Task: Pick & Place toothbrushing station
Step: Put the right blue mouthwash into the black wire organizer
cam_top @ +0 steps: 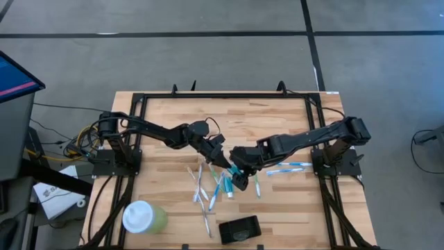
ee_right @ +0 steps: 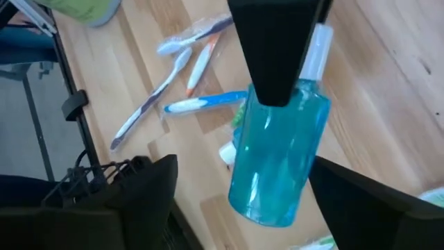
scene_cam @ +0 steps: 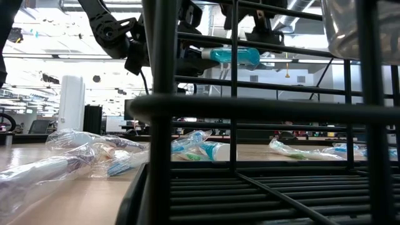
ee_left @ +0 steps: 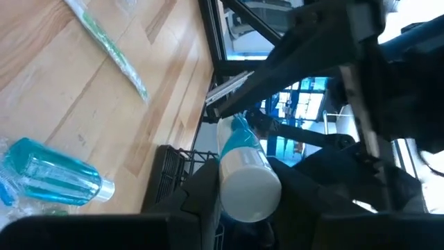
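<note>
Judging by the layout, the task is barely begun: the black holder (cam_top: 239,228) sits near the worktop (cam_top: 291,125) front edge, with a clear cup in it, while the toothbrushes (cam_top: 202,186) lie scattered on the wood beyond it, more of them (cam_top: 288,167) off to its far right.

A teal tube (ee_right: 277,160) is in the air above that scatter, gripped at its capped end by the left end effector (cam_top: 223,159), its fingers closed on it. The right end effector (cam_top: 239,178) flanks the tube's body with its fingers spread wide, not touching it as far as can be told.
</note>
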`<state>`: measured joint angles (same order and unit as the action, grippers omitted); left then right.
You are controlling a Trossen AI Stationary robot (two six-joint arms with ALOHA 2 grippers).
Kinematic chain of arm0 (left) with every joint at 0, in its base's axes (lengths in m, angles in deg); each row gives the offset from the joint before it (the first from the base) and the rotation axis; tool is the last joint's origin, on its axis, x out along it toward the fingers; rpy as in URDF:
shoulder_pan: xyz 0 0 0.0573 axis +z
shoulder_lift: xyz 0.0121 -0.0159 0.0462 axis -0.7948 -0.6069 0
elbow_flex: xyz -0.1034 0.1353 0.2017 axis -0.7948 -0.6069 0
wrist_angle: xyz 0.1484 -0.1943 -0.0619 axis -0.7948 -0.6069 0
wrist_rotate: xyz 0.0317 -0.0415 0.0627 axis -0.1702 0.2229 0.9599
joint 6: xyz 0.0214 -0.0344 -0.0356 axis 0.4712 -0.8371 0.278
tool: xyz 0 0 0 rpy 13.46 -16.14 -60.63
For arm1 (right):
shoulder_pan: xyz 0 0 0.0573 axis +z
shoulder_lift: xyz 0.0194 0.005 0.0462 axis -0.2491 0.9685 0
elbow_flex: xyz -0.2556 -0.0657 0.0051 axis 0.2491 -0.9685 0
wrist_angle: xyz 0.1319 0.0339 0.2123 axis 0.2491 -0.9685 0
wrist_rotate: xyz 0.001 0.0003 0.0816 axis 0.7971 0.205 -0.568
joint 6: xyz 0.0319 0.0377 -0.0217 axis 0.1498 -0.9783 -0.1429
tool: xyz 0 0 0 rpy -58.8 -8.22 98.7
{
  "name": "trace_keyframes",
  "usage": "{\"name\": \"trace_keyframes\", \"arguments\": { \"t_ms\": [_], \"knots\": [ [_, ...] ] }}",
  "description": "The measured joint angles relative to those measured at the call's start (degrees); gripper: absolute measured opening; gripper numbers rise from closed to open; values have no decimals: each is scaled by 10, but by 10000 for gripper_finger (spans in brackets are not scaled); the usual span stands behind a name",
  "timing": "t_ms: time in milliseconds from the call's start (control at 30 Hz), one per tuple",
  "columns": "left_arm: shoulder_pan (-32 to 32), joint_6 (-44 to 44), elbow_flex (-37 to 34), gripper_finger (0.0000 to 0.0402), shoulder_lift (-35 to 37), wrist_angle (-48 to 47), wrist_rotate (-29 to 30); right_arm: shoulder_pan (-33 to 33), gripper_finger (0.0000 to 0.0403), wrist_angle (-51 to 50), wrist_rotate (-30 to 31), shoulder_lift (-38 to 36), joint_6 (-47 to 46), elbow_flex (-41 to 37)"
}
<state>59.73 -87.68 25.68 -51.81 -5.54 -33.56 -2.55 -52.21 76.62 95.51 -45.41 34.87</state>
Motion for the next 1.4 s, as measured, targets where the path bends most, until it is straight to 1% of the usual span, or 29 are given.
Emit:
{"name": "trace_keyframes", "arguments": {
  "t_ms": [100, 167, 233, 367, 467, 633, 767, 900, 1033, 1133, 1233, 1300, 1400],
  "knots": [
    [-6, 8, 0, 96, 5, -3, -3, 0, 316, -21, 7, 0, 11, 23],
    [-10, 11, 0, 95, 9, -12, -4, 2, 314, -48, 2, 0, 35, 45],
    [-15, 27, 1, 93, 21, -40, -3, 7, 313, -84, 7, 0, 43, 67],
    [-16, 85, 3, 93, 63, -149, 19, 15, 312, -121, 26, -10, 28, 93],
    [-16, 130, 3, 93, 109, -241, 52, 25, 312, -109, 69, -35, 17, 93],
    [-24, 164, 4, 92, 182, -345, 113, 60, 312, -87, 153, -84, 16, 94],
    [-47, 165, 4, 92, 222, -395, 164, 96, 312, -79, 231, -114, 15, 94],
    [-85, 148, 9, 92, 233, -419, 214, 139, 312, -53, 297, -137, 0, 79],
    [-131, 145, 64, 92, 219, -474, 268, 186, 312, -5, 336, -158, -19, 47],
    [-159, 145, 121, 92, 198, -529, 317, 217, 312, 31, 347, -171, -41, 23],
    [-183, 146, 187, 92, 174, -579, 359, 249, 312, 44, 367, -175, -56, 18],
    [-199, 149, 230, 92, 152, -617, 381, 274, 312, 54, 397, -175, -62, 18],
    [-222, 150, 293, 92, 113, -665, 404, 314, 312, 79, 461, -175, -65, 18]
  ]
}}
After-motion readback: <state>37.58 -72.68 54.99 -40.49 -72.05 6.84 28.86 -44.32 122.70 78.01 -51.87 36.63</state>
